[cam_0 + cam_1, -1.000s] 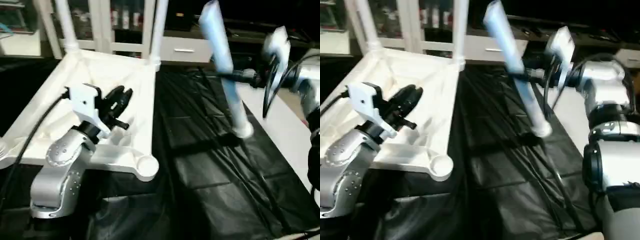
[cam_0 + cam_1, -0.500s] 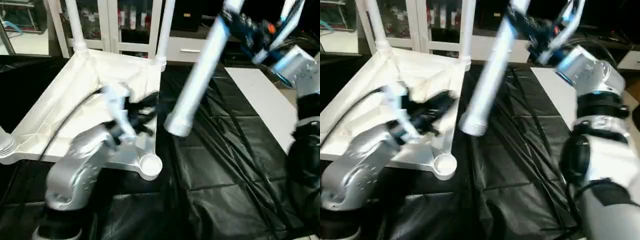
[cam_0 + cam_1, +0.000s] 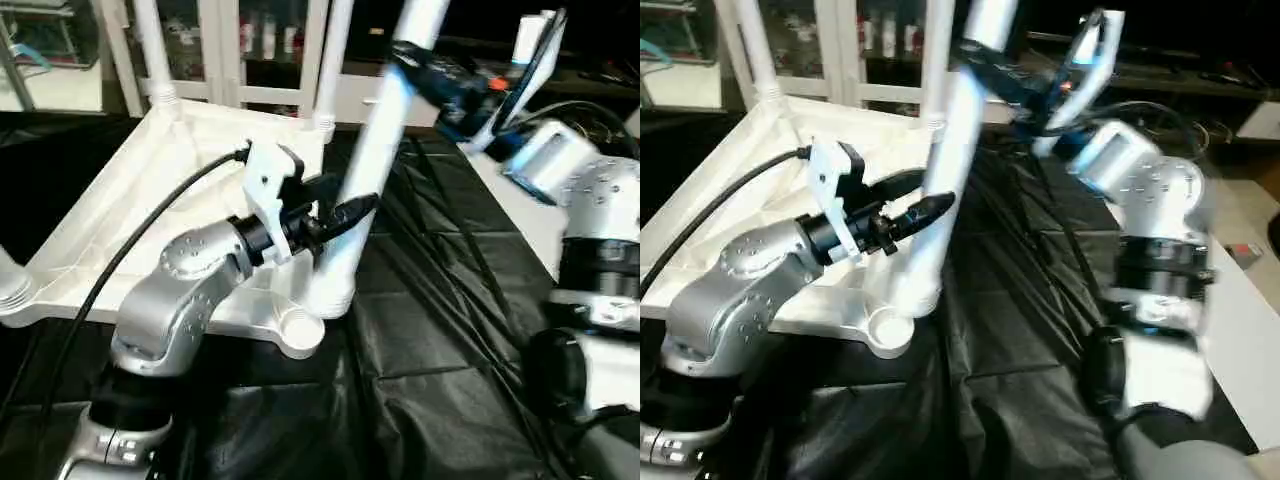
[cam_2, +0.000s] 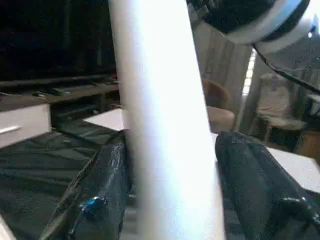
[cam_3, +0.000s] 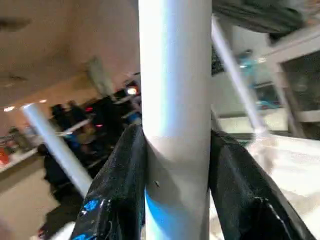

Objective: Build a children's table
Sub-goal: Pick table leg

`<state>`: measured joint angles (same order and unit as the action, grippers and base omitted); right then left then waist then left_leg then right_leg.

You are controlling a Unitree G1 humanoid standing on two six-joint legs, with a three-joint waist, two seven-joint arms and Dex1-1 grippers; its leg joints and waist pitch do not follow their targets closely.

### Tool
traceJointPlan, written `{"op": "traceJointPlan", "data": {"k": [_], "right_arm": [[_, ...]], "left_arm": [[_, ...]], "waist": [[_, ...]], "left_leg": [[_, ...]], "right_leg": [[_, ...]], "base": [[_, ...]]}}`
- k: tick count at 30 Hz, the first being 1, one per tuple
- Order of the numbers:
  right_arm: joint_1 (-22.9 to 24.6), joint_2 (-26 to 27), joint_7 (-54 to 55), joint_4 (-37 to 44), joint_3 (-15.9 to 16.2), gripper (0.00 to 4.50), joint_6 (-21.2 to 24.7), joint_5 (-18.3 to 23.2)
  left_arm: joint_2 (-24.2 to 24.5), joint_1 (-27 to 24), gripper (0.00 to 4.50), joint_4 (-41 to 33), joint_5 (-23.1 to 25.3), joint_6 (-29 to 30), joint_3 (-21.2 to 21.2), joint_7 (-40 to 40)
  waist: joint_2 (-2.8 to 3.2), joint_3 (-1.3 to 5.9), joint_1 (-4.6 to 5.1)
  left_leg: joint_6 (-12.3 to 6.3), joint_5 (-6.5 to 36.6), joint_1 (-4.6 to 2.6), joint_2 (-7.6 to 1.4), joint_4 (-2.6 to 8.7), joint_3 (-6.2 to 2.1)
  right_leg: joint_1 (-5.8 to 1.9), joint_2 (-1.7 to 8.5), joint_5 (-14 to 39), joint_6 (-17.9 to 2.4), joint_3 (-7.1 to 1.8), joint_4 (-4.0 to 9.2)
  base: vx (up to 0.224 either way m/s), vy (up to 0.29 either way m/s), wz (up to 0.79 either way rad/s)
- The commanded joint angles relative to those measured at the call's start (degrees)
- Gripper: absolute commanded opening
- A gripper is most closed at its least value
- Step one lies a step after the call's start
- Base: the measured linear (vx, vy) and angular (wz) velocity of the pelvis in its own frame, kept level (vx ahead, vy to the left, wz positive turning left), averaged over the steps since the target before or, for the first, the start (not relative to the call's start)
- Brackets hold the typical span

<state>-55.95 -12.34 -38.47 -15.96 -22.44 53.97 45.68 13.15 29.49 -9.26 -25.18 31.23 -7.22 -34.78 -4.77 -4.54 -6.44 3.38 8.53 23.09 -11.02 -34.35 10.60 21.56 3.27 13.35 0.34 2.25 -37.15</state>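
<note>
Currently the leg stands clamped between the right gripper fingers, and passes between the left gripper fingers, spread, apparently not touching. Centre its foot over the corner socket of the tabletop, then press.

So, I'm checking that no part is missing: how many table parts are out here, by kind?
Table top: 1
Legs standing in sockets: 3, one cut off at the edge
Leg held by right gripper: 1
Total: 5
</note>
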Motion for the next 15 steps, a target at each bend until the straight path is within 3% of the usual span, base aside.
{"op": "traceJointPlan", "data": {"k": [1,6,9,12,15], "right_arm": [[1.01,-0.16,0.69,3.66,0.67,1.41,0.90,1.29],[3.01,0.97,3.18,8.76,2.23,1.41,2.14,2.42],[3.79,1.01,4.04,11.17,2.30,1.41,3.07,3.03],[4.31,0.94,4.42,12.40,2.32,1.41,3.39,3.26],[4.82,0.63,4.60,13.16,2.88,1.41,3.15,3.36]], "left_arm": [[-1.42,0.90,3.28,0.18,-1.80,2.13,-0.91,-0.61],[-2.45,2.45,3.70,1.77,-2.72,3.56,-0.77,-0.61],[-2.95,3.15,3.72,0.84,-6.80,7.16,1.49,-0.60],[-2.88,2.90,3.42,-0.63,-10.11,10.41,3.04,-1.29],[-2.60,2.55,3.14,-1.47,-10.49,11.18,3.13,-1.34]], "waist": [[1.76,4.97,-0.16],[2.03,5.09,-0.39],[2.04,5.03,-0.35],[1.97,4.98,-0.30],[2.07,5.02,-0.34]], "left_leg": [[6.56,9.80,-2.63,-2.35,4.15,-0.77],[6.98,9.40,-2.50,-2.21,4.23,-0.97],[7.44,10.39,-2.49,-2.14,4.21,-0.93],[7.16,10.49,-2.40,-2.10,4.19,-0.91],[6.66,9.76,-2.38,-2.12,4.17,-0.88]], "right_leg": [[-1.65,4.32,-1.00,-10.15,-2.08,3.82],[-1.86,4.24,-1.99,-9.41,-2.04,3.76],[-1.83,4.33,-1.25,-9.46,-2.08,3.82],[-1.87,4.31,-0.33,-9.66,-2.09,3.89],[-1.85,4.29,-0.31,-9.27,-2.12,3.95]], "base": [[0.000,0.000,0.00],[0.000,0.000,0.00],[0.000,0.000,0.00],[0.000,0.000,0.00],[0.000,0.000,0.00]]}}
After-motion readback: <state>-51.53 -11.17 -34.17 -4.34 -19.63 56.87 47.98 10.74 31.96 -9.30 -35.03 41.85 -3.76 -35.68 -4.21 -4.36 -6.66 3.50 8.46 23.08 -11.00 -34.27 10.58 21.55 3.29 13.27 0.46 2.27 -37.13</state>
